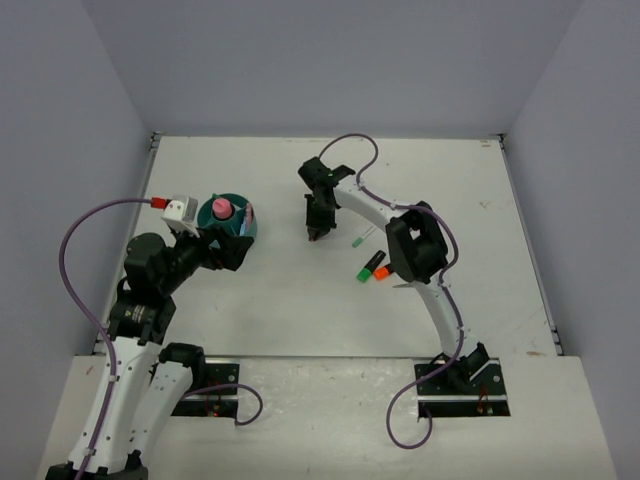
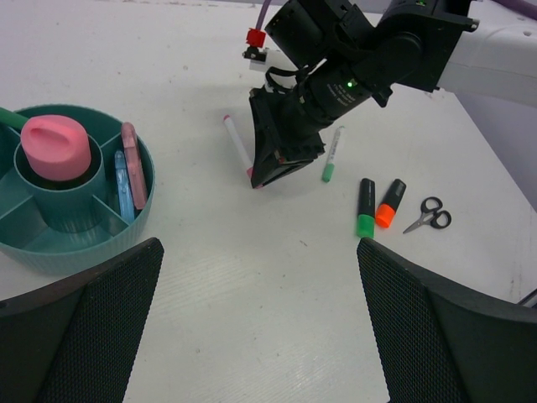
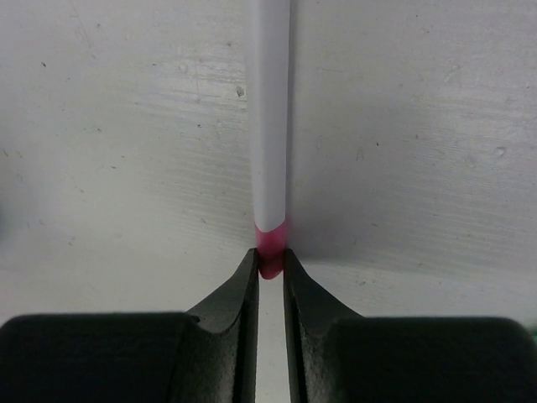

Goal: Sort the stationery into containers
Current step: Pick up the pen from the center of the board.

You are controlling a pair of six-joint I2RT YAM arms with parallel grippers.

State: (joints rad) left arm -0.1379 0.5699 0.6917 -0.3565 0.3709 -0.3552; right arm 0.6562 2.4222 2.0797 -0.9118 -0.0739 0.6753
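Pinching the pink end of the white pen [image 3: 270, 126], my right pincer [image 3: 270, 262] hangs at the tabletop [image 3: 126, 126]. My left pincer [image 2: 256, 248] gapes wide.

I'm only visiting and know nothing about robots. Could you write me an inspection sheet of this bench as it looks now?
Surface: white table, small specks.
Job's things: organiser holds pink tube, pink clip, blue clip; on table: pink-tipped pen, mint-tipped pen, green highlighter, orange highlighter, scissors.
Clutter: nothing seen.
Grippers: left gripper open near organiser; right gripper shut on pink-tipped pen's end.
Cables: purple cables loop from both arms.
Surroundings: plain grey walls.
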